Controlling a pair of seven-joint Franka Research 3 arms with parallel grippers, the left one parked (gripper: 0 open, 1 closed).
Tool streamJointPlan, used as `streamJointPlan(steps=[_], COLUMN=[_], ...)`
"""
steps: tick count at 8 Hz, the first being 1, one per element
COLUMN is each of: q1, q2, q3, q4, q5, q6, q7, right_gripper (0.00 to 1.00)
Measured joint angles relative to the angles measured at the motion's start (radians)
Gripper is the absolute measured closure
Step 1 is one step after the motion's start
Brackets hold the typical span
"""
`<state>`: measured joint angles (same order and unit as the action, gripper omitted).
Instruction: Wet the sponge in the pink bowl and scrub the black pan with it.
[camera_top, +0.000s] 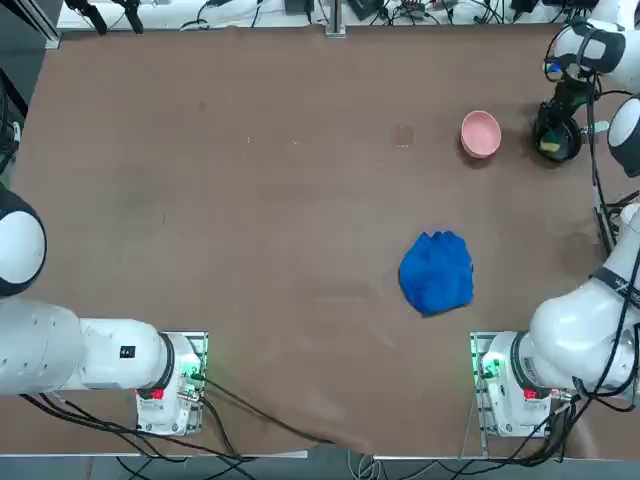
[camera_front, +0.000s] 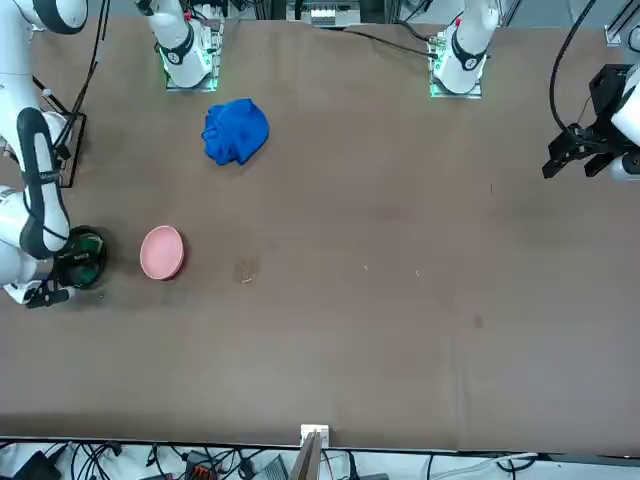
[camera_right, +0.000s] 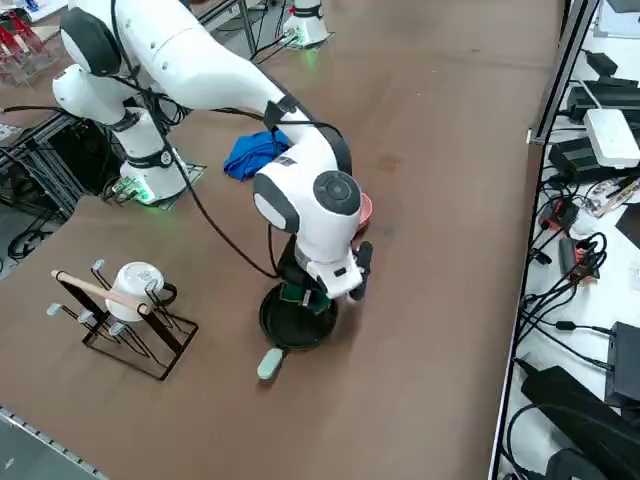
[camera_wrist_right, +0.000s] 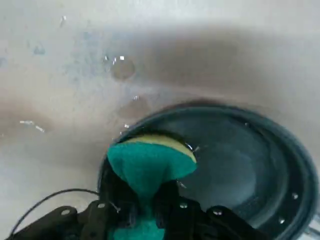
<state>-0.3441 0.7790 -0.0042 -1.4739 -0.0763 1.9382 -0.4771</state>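
We had the right gripper (camera_wrist_right: 146, 200) clamped on the sponge (camera_wrist_right: 150, 162), pinched at its middle, ends flared past the fingers. Sponge sat over the pan's near-side rim and inner wall; we couldn't tell how hard it pressed.

Main risk, in our view: the black pan (camera_wrist_right: 235, 165) skating or spinning. Nothing held its handle (camera_right: 270, 363), and drops (camera_wrist_right: 122, 68) on the table beside the pan could have cut grip. Pushing outward from the rim would have made it worse; too much down-force there could have tipped it.

Second: wet foam twisting or slipping out of a narrow pinch.

Third: a wide stroke inward clipping the pink bowl (camera_top: 481, 134), just beside the gripper, and spilling any water.
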Motion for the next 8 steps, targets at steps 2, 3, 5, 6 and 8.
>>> streamJointPlan(steps=[2,3,5,6,8], q1=[-0.008,-0.011,-0.006,0.005,0.091], q2=[-0.003,-0.012,-0.058,-0.097,-0.192], q3=[-0.009,-0.011,-0.007,0.000,0.009], q4=[0.004,0.010,0.027,0.034,0.038], q5=[0.000,-0.001,0.000,0.001,0.008], q6=[-0.042,-0.046,-0.066,-0.098,-0.175], q7=[-0.027,-0.037,-0.039,-0.039,0.002], right_gripper=[0.80,0.80,0.80,0.80,0.81])
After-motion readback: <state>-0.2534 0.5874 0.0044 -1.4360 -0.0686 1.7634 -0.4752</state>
